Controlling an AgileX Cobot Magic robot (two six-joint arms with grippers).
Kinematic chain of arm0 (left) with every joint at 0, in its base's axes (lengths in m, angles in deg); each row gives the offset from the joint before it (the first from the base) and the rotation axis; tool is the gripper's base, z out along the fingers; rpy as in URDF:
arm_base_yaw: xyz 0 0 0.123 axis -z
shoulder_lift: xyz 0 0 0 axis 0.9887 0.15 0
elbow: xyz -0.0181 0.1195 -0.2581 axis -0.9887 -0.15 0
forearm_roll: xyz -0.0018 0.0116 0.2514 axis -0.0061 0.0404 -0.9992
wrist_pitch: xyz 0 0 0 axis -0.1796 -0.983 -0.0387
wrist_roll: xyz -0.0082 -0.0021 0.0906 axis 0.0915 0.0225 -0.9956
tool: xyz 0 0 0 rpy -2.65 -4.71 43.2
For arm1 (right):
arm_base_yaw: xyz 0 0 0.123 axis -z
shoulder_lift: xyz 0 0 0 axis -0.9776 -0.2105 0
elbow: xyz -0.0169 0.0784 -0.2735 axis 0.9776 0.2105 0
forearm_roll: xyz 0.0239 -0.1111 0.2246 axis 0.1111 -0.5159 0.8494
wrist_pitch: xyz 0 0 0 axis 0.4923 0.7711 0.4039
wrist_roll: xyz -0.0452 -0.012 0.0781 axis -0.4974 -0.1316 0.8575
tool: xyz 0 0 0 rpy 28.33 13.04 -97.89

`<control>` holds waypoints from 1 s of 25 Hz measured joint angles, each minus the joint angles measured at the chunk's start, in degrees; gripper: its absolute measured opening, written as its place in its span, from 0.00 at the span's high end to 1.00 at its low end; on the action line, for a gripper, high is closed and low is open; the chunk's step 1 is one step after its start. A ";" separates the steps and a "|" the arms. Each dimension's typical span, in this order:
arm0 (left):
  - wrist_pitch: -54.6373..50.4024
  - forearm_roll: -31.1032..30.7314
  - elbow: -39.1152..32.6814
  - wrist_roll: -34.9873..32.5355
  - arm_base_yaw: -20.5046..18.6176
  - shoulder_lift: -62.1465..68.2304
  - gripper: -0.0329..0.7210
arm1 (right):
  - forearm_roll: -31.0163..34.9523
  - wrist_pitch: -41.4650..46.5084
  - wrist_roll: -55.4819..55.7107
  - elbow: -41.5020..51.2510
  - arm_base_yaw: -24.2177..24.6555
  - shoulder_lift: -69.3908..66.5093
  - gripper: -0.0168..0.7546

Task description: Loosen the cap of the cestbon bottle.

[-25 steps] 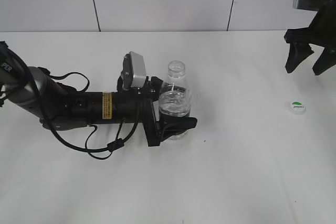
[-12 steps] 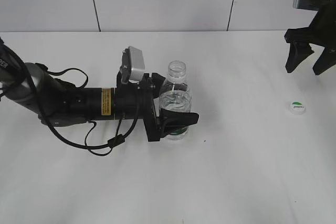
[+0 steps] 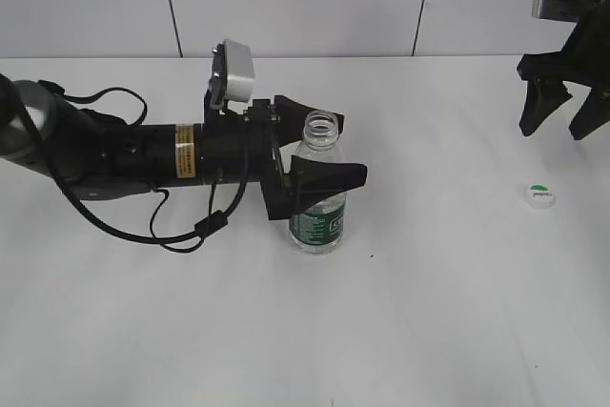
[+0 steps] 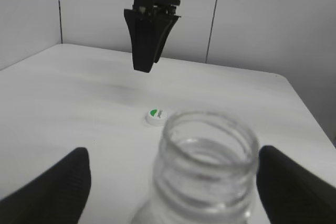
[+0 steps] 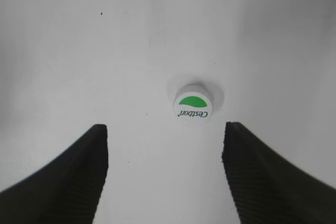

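The cestbon bottle stands upright on the white table, clear with a green label, and its threaded neck is bare. My left gripper is open at neck height, one black finger on each side of the neck and neither touching it. The cap, white with a green patch, lies on the table at the far right, apart from the bottle. It also shows beyond the neck as the cap. My right gripper hangs open above the table, with the cap just ahead of its fingertips and nothing between them.
A white wall with dark seams rises behind the table's far edge. The left arm's black body and looped cables stretch across the left half of the table. The right gripper hangs beyond the cap in the left wrist view.
The left gripper has risen from around the bottle's lower body to neck height, uncovering the green label. The bottle, the cap and the right gripper have stayed where they were.
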 joint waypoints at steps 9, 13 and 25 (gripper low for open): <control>0.00 -1.92 0.00 5.65 0.00 -5.91 0.18 | 0.00 3.10 0.00 -1.52 0.00 0.00 0.31; 0.06 -2.08 0.00 7.62 0.00 -8.78 0.19 | 0.00 3.51 0.00 -4.05 0.00 0.00 0.31; -12.33 0.37 -0.04 9.21 -7.54 -20.89 0.32 | 0.91 3.88 1.28 -11.82 0.00 0.00 0.31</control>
